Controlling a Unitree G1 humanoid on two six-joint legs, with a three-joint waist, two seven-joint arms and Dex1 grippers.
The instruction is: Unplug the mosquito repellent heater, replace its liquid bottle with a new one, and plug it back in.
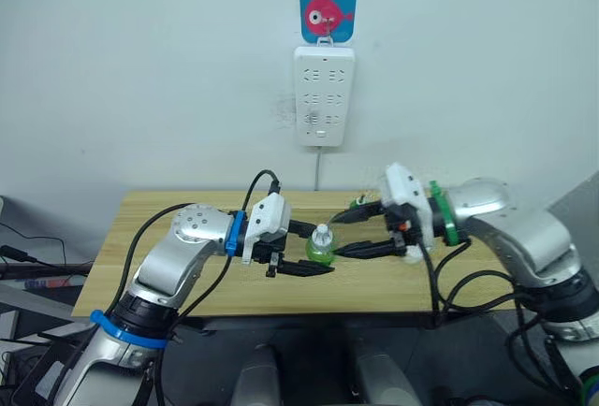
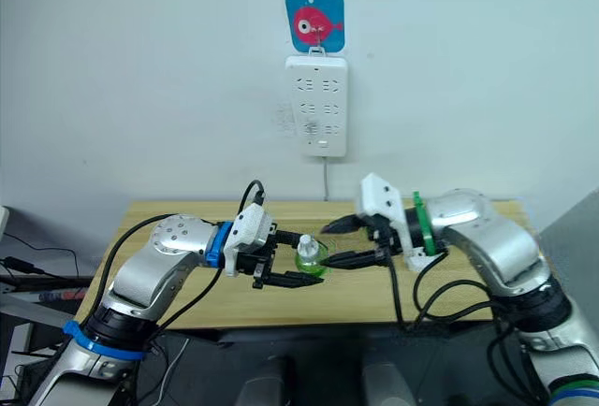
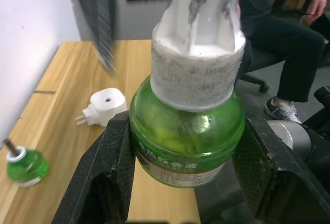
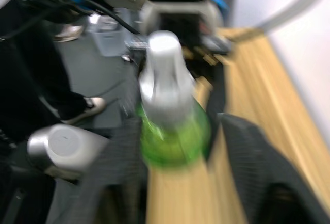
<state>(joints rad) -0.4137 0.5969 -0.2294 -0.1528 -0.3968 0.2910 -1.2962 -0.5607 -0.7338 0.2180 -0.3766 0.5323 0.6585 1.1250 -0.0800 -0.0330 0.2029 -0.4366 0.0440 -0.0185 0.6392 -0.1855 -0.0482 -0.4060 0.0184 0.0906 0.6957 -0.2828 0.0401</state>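
Green glass, capped in white: the new liquid bottle (image 1: 321, 246) is clamped at its body between the two fingers of the left pincer (image 1: 301, 250), upright above the wooden counter (image 1: 168, 208). The right pincer (image 1: 363, 228) faces it with fingers about half open, short of the cap, not yet closed on it. Judged step: cap removal on the fresh bottle, prior to fitting it into the heater. The next move calls for closing on the cap and twisting while the left pincer resists rotation.

Farther back, the left wrist view shows what the head views partly hide: the mosquito repellent heater (image 3: 104, 106) lying unplugged on the counter, and an uncapped bottle (image 3: 25, 165) standing near it. The head views alone show the wall power strip (image 1: 324, 94).
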